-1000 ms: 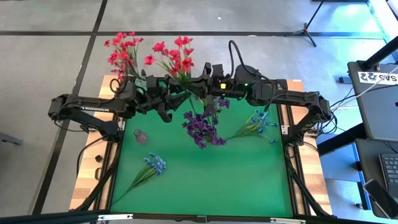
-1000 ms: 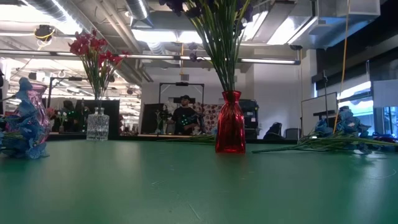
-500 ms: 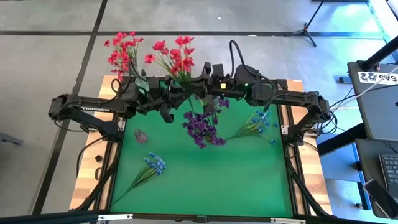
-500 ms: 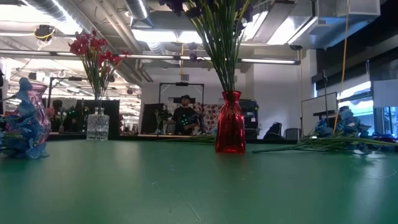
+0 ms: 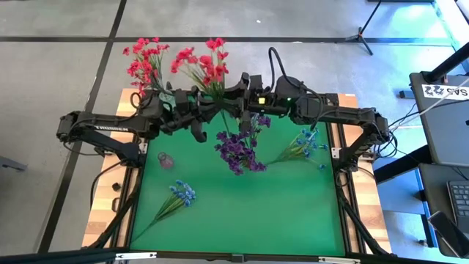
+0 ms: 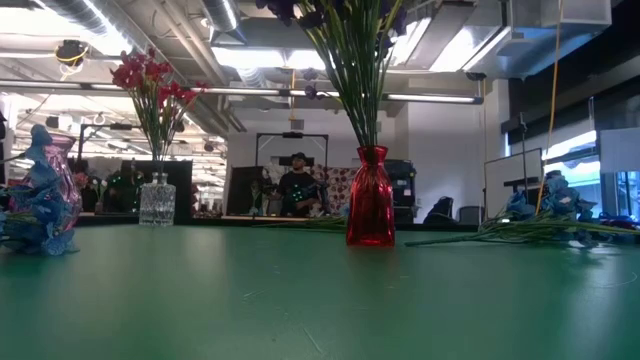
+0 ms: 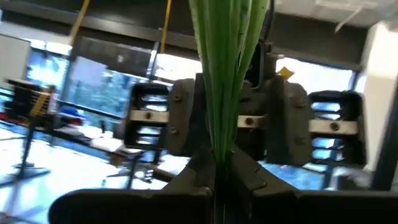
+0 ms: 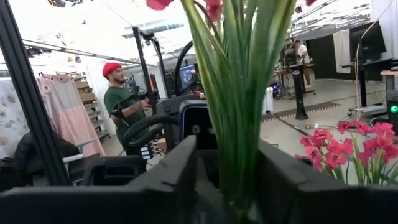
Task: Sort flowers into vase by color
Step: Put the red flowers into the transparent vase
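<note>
While both arms meet over the far edge of the green table (image 5: pixel 242 205), I see the left gripper (image 5: pixel 207 111) clamped on the green stems (image 7: pixel 225 74) of a red flower bunch (image 5: pixel 199 64). The right gripper (image 5: pixel 236 103) faces it with those stems between its parted fingers (image 8: pixel 174 180). Another red bunch (image 6: pixel 152 90) stands in a clear glass vase (image 6: pixel 157 201), purple flowers (image 5: pixel 240 152) in the red vase (image 6: pixel 370 210). Blue sprigs (image 5: pixel 178 196) lie near the front left, more blue sprigs (image 5: pixel 302 147) at the right.
</note>
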### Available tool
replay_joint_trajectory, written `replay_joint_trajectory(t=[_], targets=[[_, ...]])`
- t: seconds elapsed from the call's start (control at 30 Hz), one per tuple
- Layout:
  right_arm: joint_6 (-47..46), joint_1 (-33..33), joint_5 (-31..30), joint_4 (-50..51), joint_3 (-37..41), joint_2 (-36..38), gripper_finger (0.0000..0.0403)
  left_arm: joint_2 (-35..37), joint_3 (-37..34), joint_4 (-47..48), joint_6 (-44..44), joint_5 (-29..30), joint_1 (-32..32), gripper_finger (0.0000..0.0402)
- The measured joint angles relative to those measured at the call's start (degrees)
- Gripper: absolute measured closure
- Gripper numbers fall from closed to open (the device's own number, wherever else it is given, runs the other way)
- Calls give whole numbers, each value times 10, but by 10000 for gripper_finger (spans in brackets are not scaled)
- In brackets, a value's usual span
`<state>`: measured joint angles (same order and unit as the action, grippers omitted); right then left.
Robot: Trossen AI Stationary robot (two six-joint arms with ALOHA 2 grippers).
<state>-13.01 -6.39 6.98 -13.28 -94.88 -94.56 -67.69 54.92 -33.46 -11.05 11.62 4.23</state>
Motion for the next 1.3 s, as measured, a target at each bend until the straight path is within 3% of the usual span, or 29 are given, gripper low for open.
replay_joint_trajectory(t=[0.2, 0.37, 0.73, 1.0, 1.13, 1.3], targets=[[38, 0, -33, -4, 0, 36, 177, 54, 0, 25, 73, 56, 0, 398], [62, 0, -63, -1, 0, 59, 149, 103, 0, 24, 153, 110, 5, 399], [75, 10, -78, 35, 0, 96, 146, 165, -14, 72, 370, 408, 25, 401], [104, 44, -152, 51, 0, 116, 146, 126, -136, 58, 323, 450, 119, 401], [115, 50, -196, 58, 0, 120, 146, 78, -190, 3, 318, 436, 161, 401], [125, 49, -225, 69, 0, 119, 146, 18, -251, -134, 306, 472, 223, 401]])
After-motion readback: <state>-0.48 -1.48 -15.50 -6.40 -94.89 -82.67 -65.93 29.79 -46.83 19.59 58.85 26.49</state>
